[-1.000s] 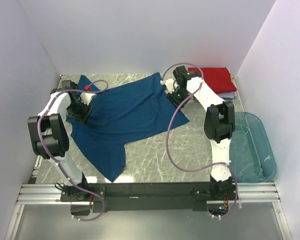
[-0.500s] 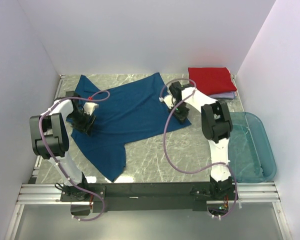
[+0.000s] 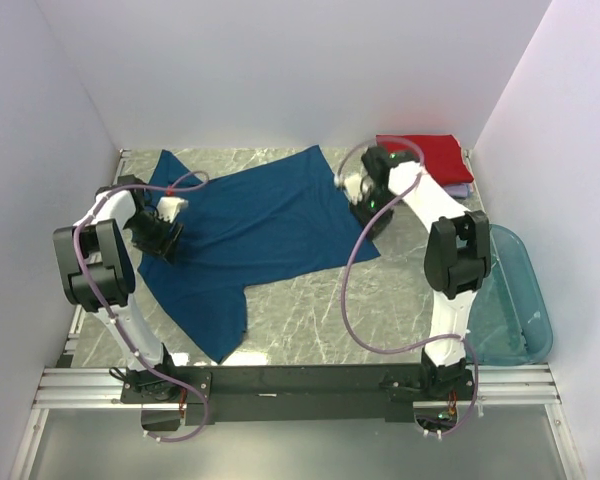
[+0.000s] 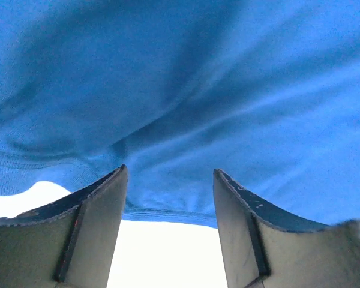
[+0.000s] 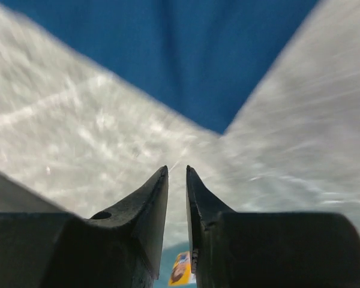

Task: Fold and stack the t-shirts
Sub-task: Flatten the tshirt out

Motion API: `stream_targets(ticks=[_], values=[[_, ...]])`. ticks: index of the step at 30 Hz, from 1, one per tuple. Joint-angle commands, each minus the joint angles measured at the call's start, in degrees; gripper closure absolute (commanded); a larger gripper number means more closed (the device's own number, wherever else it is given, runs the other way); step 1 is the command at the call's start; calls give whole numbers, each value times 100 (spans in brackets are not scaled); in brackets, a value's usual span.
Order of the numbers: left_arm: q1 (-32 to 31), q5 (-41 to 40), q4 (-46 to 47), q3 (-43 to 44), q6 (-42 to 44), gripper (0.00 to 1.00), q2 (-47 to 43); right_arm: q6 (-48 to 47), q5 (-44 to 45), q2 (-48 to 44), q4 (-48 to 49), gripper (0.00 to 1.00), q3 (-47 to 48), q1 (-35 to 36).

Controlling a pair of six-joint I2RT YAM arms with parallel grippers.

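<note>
Overhead view. The dark blue t-shirt lies spread open on the counter. Its broad span runs crosswise between the two arms, and one lobe trails toward the arm bases. The left fingers sit on the shirt's left margin. The right fingers are at its right edge. Each arm is therefore nearest its own side of the cloth. To the far right of the blue shirt, a folded red t-shirt rests on a folded lavender t-shirt. To the near right stands the teal tub, and no garment is visible in it. From this height I cannot tell how either pair of fingers stands.

Left wrist view. The left fingers stand well apart. Blue cloth fills the field ahead of them, and the stitched hem runs straight across the gap. Nothing is pinched. In my judgement, closing on that hem is what the coming move depends on.

Right wrist view. The right fingers are all but together, with only a slit between them and nothing in it. They are over bare counter. A corner of the blue shirt lies just ahead of the tips and slightly to the right, not touching them.
</note>
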Motion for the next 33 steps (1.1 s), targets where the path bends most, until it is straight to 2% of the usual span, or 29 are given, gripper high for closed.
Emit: stream_targets(ticks=[1,5,10,15,20,26,30,33], values=[[-99,1058,-852,252,801,35,-539,132,-351,302,-41,74,879,-10],[-607,1235,-1161,-509,1384,35,-1172,185,-307,953,-139,74,1724,130],[-1267,823,-689,-1495,1368,37,-1708,168,-70,1366,204,74,1699,368],[-1743,313,-265,-2243,1235,40,-1858,124,194,1376,476,75,1199,464],[-2112,-92,-211,-2814,1481,45,-1937,1,571,1148,696,75,426,447],[-2551,-198,-440,-3210,2263,51,-2359,-8,774,822,758,76,-225,447],[-2736,-321,-782,-3228,2851,53,-2560,-8,827,594,688,76,-533,421],[-2754,-128,-949,-3071,3291,54,-2911,-26,827,375,653,76,-867,421]])
